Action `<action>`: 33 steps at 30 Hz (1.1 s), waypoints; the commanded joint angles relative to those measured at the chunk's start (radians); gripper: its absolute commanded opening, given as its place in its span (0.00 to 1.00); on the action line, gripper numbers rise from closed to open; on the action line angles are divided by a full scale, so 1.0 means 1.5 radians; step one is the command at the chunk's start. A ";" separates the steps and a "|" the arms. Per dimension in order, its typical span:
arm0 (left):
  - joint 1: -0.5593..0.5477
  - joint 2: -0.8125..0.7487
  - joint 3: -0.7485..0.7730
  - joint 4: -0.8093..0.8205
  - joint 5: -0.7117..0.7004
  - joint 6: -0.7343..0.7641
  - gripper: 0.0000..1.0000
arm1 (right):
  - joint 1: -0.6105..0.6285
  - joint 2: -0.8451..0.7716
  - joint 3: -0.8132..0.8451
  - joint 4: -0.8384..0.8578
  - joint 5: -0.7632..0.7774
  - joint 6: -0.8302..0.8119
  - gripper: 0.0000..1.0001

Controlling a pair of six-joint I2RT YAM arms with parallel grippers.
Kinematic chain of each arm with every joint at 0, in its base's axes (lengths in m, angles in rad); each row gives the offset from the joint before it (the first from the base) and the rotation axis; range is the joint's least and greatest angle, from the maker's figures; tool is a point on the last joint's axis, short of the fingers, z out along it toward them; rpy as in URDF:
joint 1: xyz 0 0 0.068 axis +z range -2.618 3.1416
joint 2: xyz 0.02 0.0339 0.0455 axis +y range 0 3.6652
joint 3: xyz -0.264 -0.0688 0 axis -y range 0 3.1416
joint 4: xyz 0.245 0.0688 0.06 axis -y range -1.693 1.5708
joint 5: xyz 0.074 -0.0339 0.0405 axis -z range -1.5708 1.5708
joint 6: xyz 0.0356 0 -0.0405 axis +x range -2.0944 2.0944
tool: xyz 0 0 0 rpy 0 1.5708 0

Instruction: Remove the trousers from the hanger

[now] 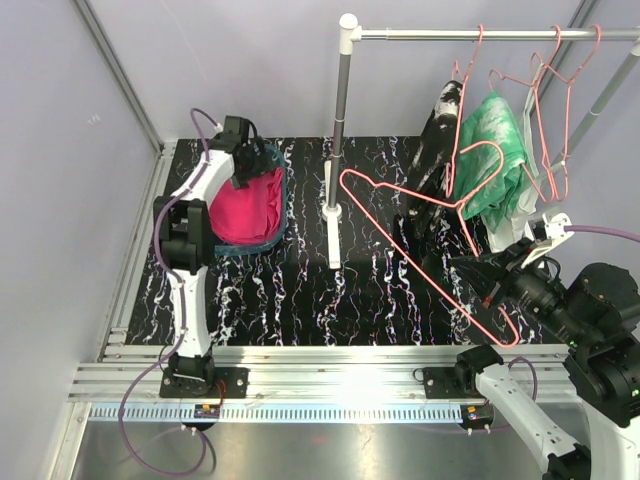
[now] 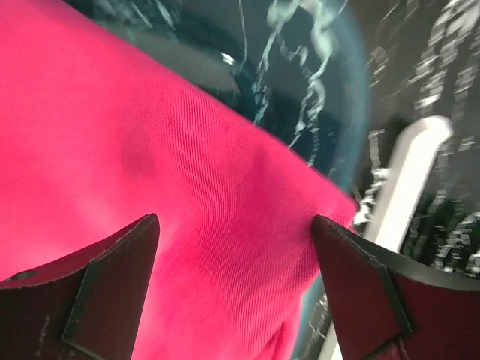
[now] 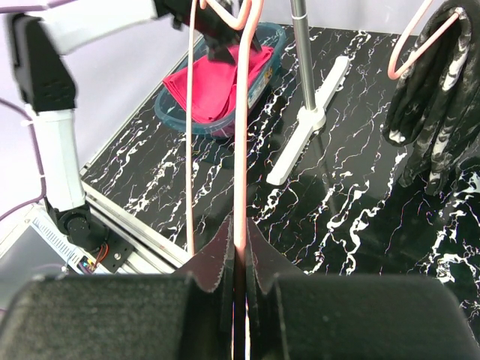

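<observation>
Hovering my left hand (image 2: pixel 234 251) right over the pink trousers (image 2: pixel 135 150), spread wide and gripping nothing, with the cloth bunched just below my fingertips inside the teal tub (image 1: pixel 283 190). My right hand (image 3: pixel 238 259) is clamped tight on the thin wire of a bare pink hanger (image 3: pixel 241 150), which sticks out ahead of it above the table (image 1: pixel 300 290). Further out past that hand and higher up, the black speckled trousers (image 1: pixel 437 140) and the green-and-white trousers (image 1: pixel 495 150) hang on their own hangers from the rail (image 1: pixel 450 35). My guess on handling: all three are light, floppy and not fragile, so squeezing hard is fine, but they'll sag and drag rather than lift as one piece. I'd pinch a thick fold close to where the cloth drapes over the hanger, not a loose end. The wire looks springy too, so it'd probably swing or snag.
</observation>
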 commanded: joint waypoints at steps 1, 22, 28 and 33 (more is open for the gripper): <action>-0.003 0.038 0.031 -0.015 0.011 0.005 0.86 | 0.003 0.005 0.010 0.019 -0.019 -0.009 0.00; 0.005 0.006 0.083 -0.029 -0.144 -0.119 0.92 | 0.003 0.003 0.012 0.010 -0.029 -0.006 0.00; 0.006 -0.086 0.101 -0.053 -0.187 -0.090 0.99 | 0.003 0.003 0.009 0.010 -0.031 -0.007 0.00; 0.015 -0.256 -0.094 -0.028 -0.292 -0.153 0.99 | 0.004 -0.001 0.007 0.016 -0.028 -0.003 0.00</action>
